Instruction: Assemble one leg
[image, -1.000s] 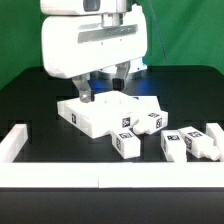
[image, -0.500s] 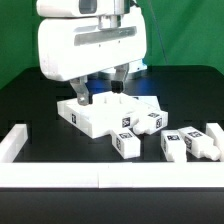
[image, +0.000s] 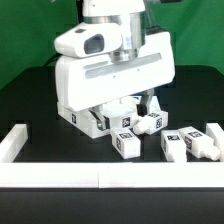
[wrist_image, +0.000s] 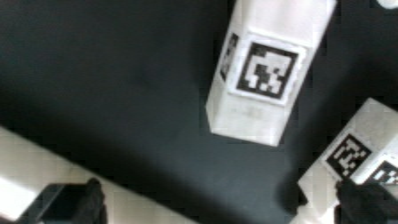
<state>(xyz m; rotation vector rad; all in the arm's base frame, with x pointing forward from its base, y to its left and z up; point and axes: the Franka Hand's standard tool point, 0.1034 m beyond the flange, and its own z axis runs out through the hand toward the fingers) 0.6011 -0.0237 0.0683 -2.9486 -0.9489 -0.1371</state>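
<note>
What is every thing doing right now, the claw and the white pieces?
gripper: open, holding nothing.
tabletop: lying flat, partly hidden behind the arm.
legs: loose, lying down, none seen attached.

White boxy casing (image: 110, 78); grey cylindrical wrist (image: 126, 28); black fingers (wrist_image: 71, 205).
</note>
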